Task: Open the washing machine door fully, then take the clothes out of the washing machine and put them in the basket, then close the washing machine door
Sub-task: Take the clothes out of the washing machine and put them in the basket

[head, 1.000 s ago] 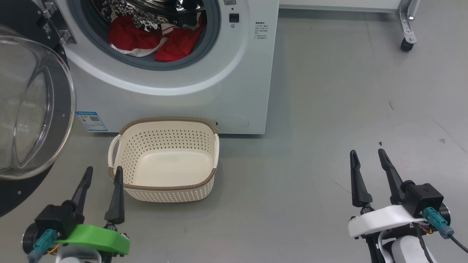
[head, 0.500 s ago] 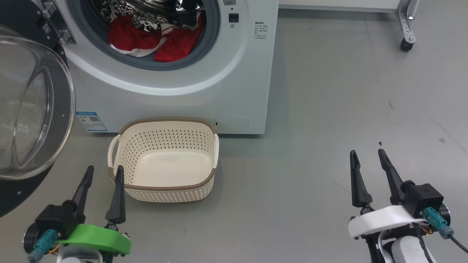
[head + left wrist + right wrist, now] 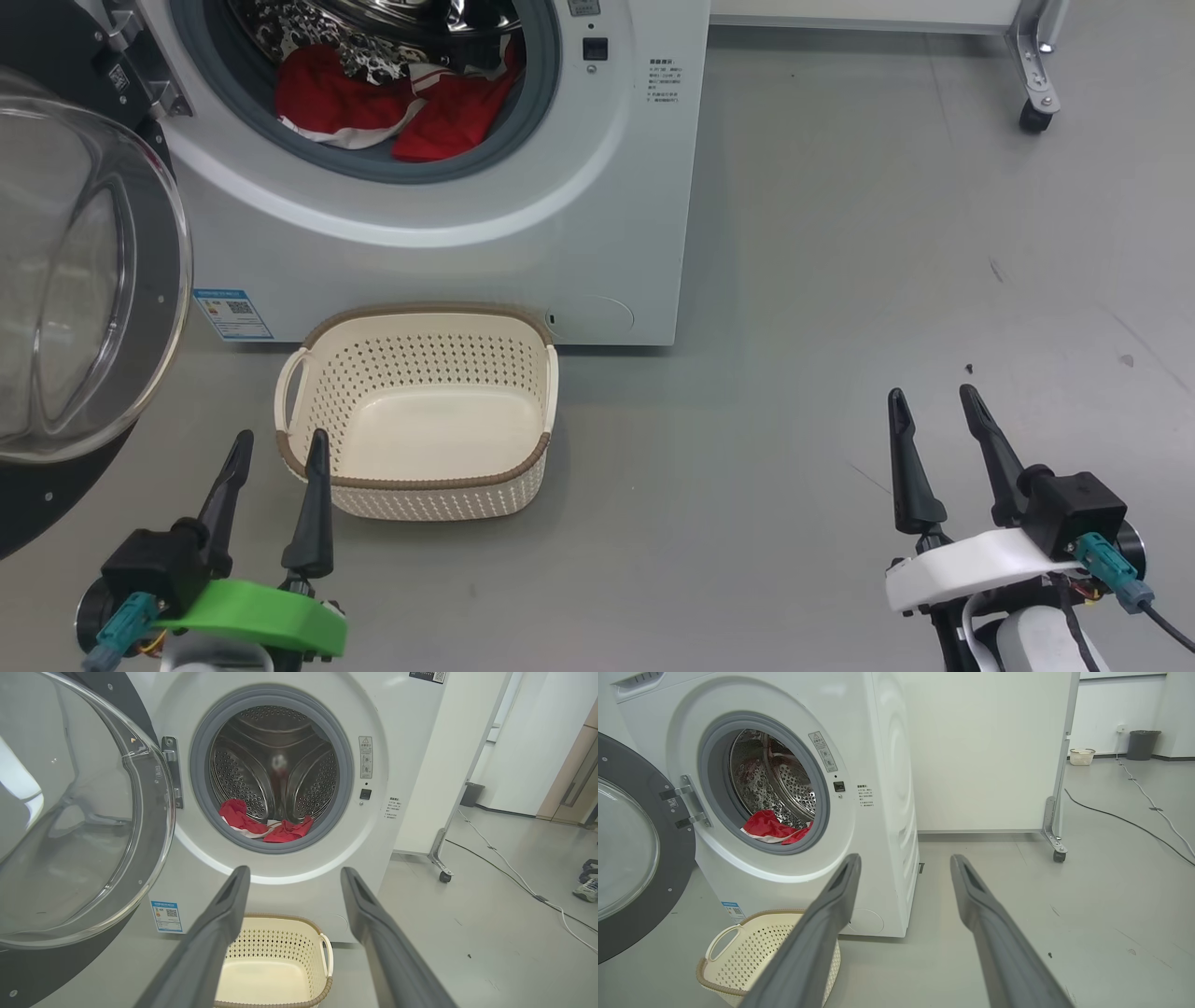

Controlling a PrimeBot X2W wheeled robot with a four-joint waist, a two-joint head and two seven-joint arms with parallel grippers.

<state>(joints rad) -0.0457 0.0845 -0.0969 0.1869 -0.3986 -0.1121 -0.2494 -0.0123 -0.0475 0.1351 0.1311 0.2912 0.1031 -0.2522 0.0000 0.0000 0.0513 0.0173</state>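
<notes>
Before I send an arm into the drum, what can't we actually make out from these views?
- Clothes: head view, crumpled heap; the upper drum is cut off by the top edge, so the garment count is unclear.
- Door: head view, cut off by the left edge.
- Basket: left wrist view, near side cut by the bottom edge, partly behind the left gripper.
- Blue label: print too small.

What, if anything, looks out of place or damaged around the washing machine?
Nothing stands out. The washing machine door stands open, the clothes lie inside the washing machine, and the basket stands upright and empty on the floor before it.
</notes>
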